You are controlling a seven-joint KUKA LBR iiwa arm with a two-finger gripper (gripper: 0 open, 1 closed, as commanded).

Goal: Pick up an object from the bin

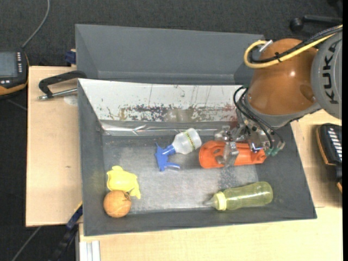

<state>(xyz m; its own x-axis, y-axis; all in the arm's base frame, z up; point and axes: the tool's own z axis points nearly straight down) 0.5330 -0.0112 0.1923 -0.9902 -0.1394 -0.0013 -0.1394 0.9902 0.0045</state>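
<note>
You have the grey metal bin (89,162) standing on a light wooden bench (217,241), and behind the bench is a dark carpet floor (163,4). The floor of the bin is bare grey metal. Its back wall is shiny and has rusty brown marks along it.

In the bin you can count five things, one of each kind. There is one orange plastic thing (209,155), long and lying flat at the right of the middle, near the back wall. One white spray bottle (182,144) with a blue trigger lies just beside it on its left; you cannot tell if the two touch. One yellow-green bottle (244,194) lies on its side near the front wall, at the right. One yellow crumpled thing (122,179) sits in the front left corner. One orange ball (116,204) is touching it, in front of it.

The arm comes in from the right with its orange cover (283,80) above the back right corner of the bin. The gripper (228,152) is low in the bin, directly upon the middle of the orange plastic thing, and its grey metal crosses the orange body. If it is open or closed on this thing you cannot tell, because the wrist and the cables hide that part. The other four things lie apart from the gripper.
</note>
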